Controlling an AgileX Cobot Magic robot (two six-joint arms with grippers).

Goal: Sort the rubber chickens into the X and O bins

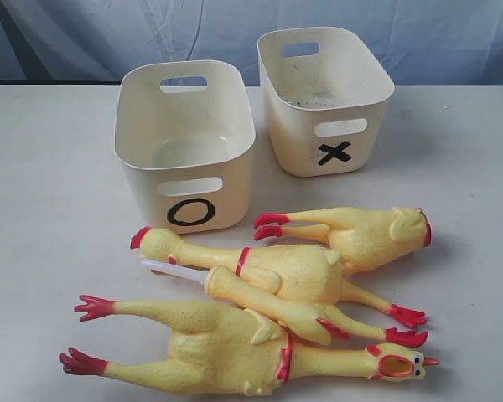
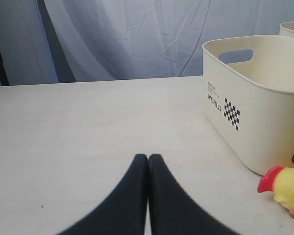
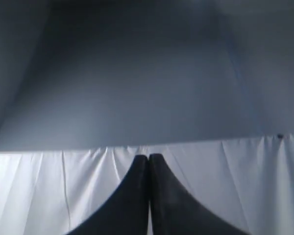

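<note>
Chickens (image 1: 285,272) are all out on the desk (image 1: 50,251), four of them, lying in a bunch in front of the two bins. None is in a bin yet. The O bin (image 1: 142,188) is on the left. The X bin (image 1: 295,142) is on the right, a bit further back. Both look empty, though I cannot see all of the X bin's floor. The front chicken (image 1: 226,343) looks the biggest, and its open beak points right. The small chicken (image 1: 251,295) with the white tube (image 1: 172,270) lies just behind it, pressed between it and the middle chicken (image 1: 293,266). The back chicken (image 1: 360,234) is nearest the X bin. My left jaws are shut tight, tips touching, with nothing between them. They sit well above bare desk, off to the side of the O bin, and I can just see one red comb (image 2: 270,180) peeking in by that bin. My right jaws are shut tight too and hold nothing. They point at a white curtain (image 3: 225,186), away from the desk. So I think the job has not started. All four chickens are left to sort, and I must open my jaws before I can pick one up. Nothing here tells me which chicken goes in which bin.
</note>
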